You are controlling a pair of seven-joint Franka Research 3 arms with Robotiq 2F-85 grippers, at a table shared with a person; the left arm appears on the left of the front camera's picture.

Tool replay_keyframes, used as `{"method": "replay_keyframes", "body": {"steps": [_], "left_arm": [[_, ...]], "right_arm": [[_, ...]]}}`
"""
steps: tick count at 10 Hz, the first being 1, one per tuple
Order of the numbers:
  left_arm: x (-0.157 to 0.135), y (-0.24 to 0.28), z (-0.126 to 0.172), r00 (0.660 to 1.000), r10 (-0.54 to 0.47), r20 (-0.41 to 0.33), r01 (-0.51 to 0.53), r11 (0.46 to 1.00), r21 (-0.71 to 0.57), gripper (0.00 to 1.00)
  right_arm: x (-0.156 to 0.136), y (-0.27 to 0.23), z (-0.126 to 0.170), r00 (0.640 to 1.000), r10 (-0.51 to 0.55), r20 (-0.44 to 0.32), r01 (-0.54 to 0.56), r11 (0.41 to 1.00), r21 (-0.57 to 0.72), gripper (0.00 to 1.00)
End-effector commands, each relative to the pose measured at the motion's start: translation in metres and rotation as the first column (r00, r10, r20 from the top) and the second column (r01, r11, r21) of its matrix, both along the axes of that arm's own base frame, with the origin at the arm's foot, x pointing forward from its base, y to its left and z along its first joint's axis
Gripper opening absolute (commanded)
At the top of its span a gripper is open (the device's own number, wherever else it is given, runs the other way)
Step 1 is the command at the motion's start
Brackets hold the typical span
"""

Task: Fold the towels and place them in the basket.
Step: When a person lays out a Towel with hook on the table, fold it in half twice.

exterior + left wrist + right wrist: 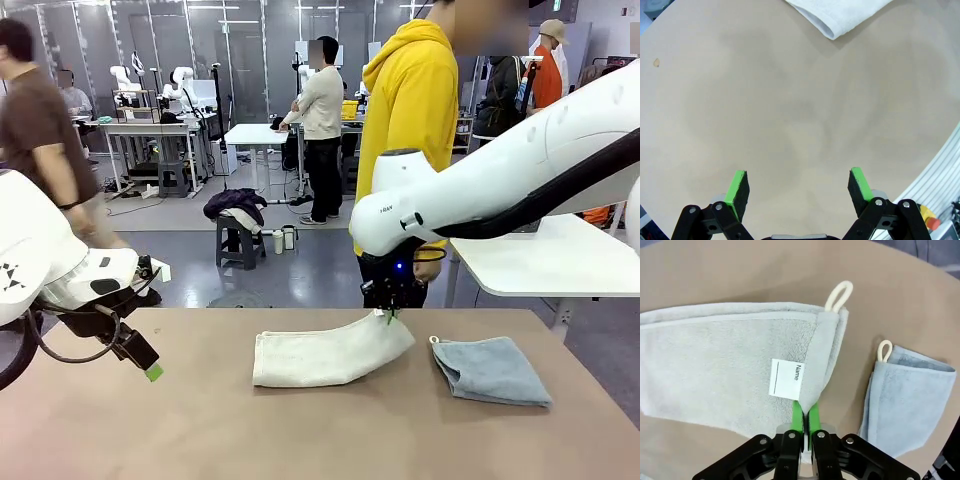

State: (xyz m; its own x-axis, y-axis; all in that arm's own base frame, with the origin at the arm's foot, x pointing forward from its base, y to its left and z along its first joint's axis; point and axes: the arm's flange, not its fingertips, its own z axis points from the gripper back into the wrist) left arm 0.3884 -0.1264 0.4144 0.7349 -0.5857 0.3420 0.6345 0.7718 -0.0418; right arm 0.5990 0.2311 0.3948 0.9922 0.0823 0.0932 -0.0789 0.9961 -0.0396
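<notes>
Front view: right gripper [388, 312] pinches the far right corner of the cream towel [325, 355] at the table [300, 430] middle; blue towel [492, 370] lies folded to its right. Left gripper [150, 368] hangs at the left. Left wrist view: its fingers [737, 192] stand wide apart, holding nothing. Right wrist view: pads [798, 415] are closed on the cream towel edge beside its tag [785, 378].

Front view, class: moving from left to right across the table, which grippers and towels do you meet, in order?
Left gripper, open above the table → cream-white towel → right gripper, shut on that towel's right corner → grey-blue towel.
</notes>
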Motion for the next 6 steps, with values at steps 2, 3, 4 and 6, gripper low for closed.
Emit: {"method": "replay_keyframes", "body": {"steps": [2,3,4,6], "left_arm": [[0.001,-0.002,0.001,1.000,0.011,-0.002,-0.011,1.000,0.012,1.00],[0.001,-0.002,0.001,1.000,0.011,-0.002,-0.011,1.000,0.012,1.00],[0.001,-0.002,0.001,1.000,0.011,-0.002,-0.011,1.000,0.012,1.00],[0.001,-0.002,0.001,1.000,0.011,-0.002,-0.011,1.000,0.012,1.00]], "right_arm": [[-0.017,0.032,0.022,0.993,0.115,0.014,-0.115,0.990,0.081,0.00],[-0.019,0.050,0.029,0.989,0.145,0.009,-0.145,0.983,0.113,0.00],[-0.019,0.065,0.036,0.986,0.166,0.010,-0.165,0.977,0.135,0.00],[-0.018,0.098,0.041,0.981,0.195,-0.001,-0.192,0.968,0.160,0.00]]}}
